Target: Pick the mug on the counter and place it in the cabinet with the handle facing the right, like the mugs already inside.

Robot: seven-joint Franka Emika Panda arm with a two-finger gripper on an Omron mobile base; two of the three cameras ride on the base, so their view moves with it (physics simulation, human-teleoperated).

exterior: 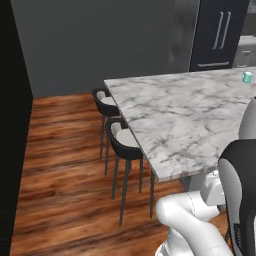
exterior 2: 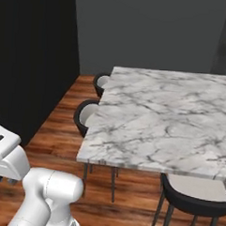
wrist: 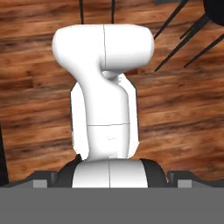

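Teal mug (exterior: 247,77) stands upright at the far right corner of the white marble counter (exterior: 185,120), well apart from the arm. Dark stools (exterior: 122,142) line the counter's left edge over a wood floor (exterior: 65,165). Gripper (wrist: 112,183) points down at the floor, fingertips wide apart, holding nothing.

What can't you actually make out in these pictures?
- The mug, left base view: too small and far away on the counter to tell which way its handle points.
- The cabinet, left base view: cut off by the top edge, so its inside is hidden.
- The far stool, right base view: mostly tucked under the counter.
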